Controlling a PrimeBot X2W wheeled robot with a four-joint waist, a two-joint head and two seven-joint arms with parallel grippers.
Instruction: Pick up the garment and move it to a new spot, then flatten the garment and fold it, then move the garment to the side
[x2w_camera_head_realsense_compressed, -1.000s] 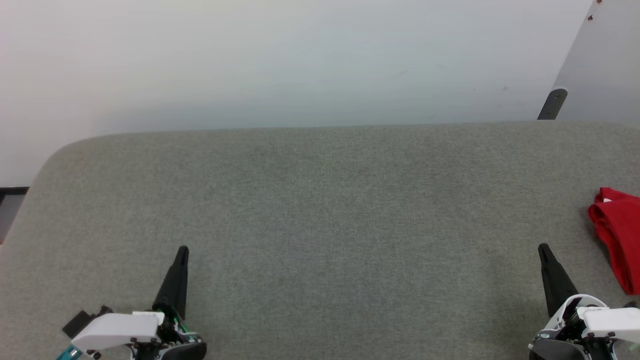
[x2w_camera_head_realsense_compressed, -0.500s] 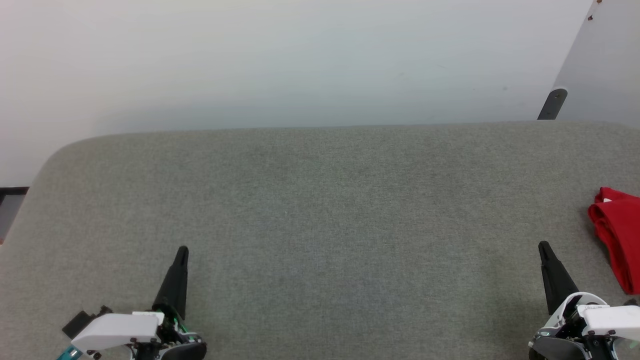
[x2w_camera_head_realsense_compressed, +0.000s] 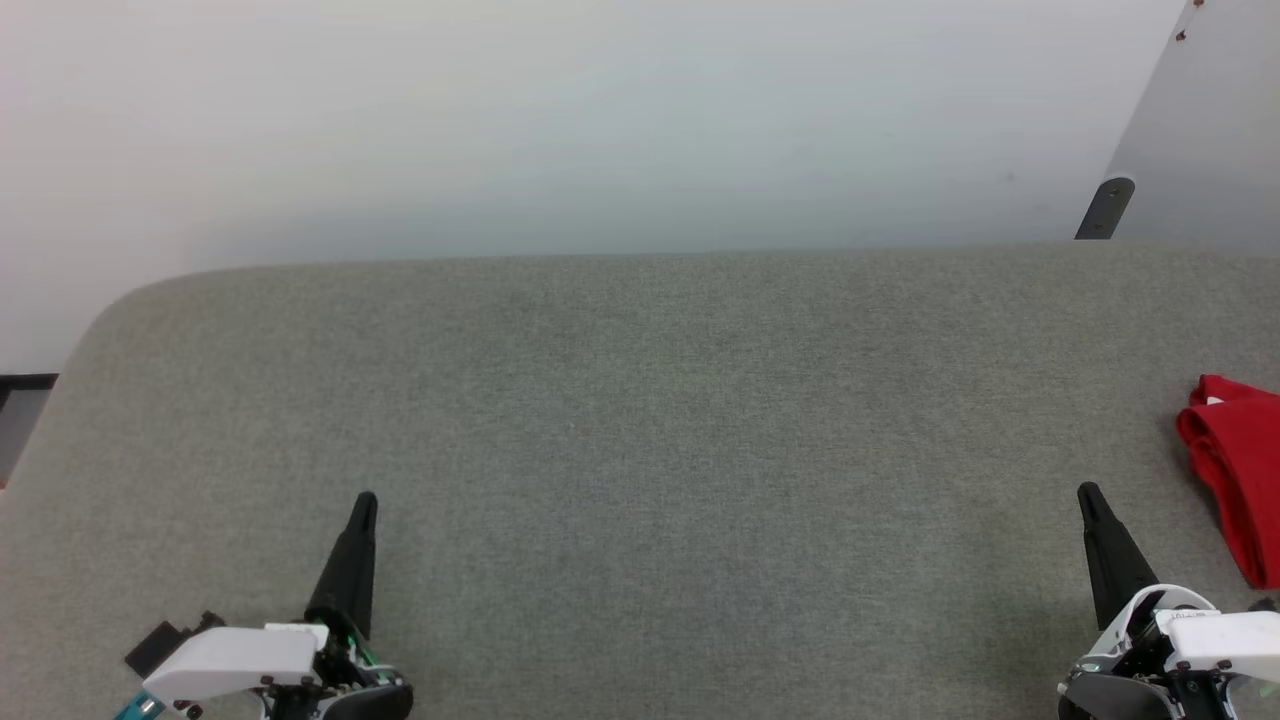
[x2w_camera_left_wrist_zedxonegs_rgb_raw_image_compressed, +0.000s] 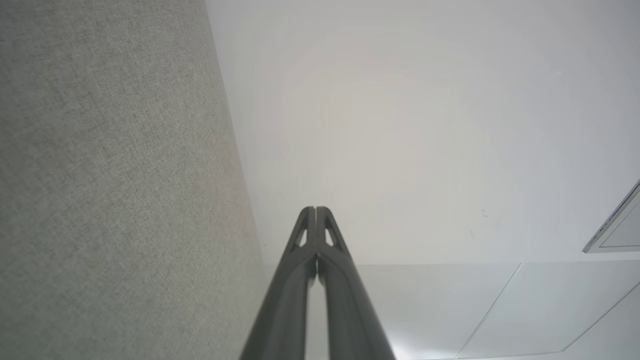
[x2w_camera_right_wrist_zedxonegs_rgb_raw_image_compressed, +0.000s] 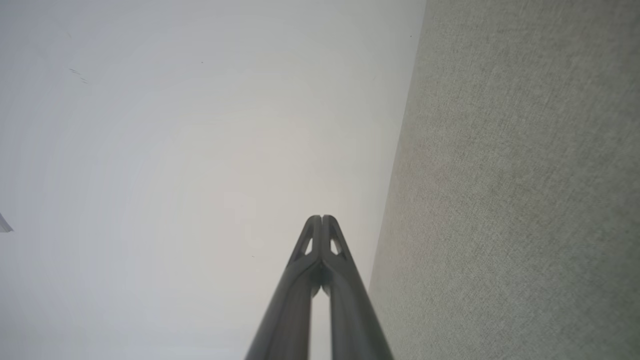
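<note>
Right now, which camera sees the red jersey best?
The head view. The red jersey lies folded at its right edge on the grey fabric surface, partly cut off by the frame. Both wrist views look along their shut jaws at that surface and pale wall instead.

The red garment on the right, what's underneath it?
The garment lies folded on the grey fabric-covered surface. Whether anything else is tucked beneath its folds cannot be seen, and part of it runs past the picture's edge.
</note>
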